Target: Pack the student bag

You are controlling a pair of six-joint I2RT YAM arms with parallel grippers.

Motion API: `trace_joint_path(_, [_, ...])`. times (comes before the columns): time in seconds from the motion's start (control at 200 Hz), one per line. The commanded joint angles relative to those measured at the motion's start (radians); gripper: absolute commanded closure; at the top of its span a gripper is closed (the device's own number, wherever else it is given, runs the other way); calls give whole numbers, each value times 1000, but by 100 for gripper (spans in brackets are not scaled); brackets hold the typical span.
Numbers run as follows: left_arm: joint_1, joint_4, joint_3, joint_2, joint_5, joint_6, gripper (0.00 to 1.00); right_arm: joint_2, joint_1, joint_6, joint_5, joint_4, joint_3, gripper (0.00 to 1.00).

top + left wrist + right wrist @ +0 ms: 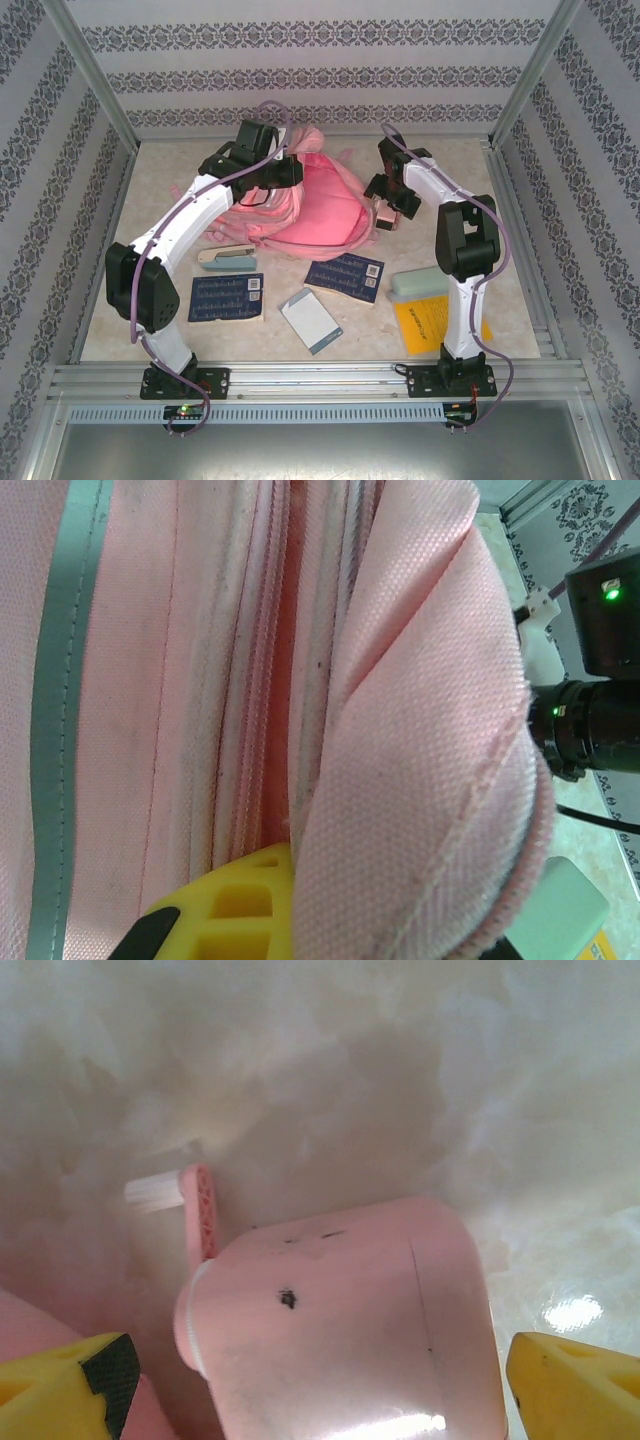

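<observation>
The student bag (318,205), a big pink backpack, lies at the back middle of the table. My left gripper (283,172) is at its upper left part, shut on a fold of the pink fabric. In the left wrist view the bag's cloth (420,730) drapes over the jaws and one yellow finger (230,910) pokes out beneath it. My right gripper (386,203) hangs at the bag's right edge, over a small pink box (340,1320). Its yellow fingers (70,1385) stand open on either side of the box, with narrow gaps to it.
In front of the bag lie two dark blue booklets (226,297) (346,277), a white and grey notebook (311,320) and a white and teal stapler-like item (225,258). A pale green box (420,284) and a yellow envelope (430,325) lie by the right arm.
</observation>
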Motion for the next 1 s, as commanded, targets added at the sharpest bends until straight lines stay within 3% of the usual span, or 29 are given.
trace_joint_path(0.0, [26,85,15,-47,3,-15,100,-2,-16,-31,-25,20,-38,7])
trace_joint_path(0.495, [77,99,15,-33,60,-57,100,-146,-41,-422,-142,202,-204,14])
trace_joint_path(0.66, [82,99,17,-33,64,-59,100,-140,-44,-474,-171,185,-208,17])
trace_joint_path(0.994, [86,101,15,-33,66,-64,100,-133,-47,-481,-76,172,-256,26])
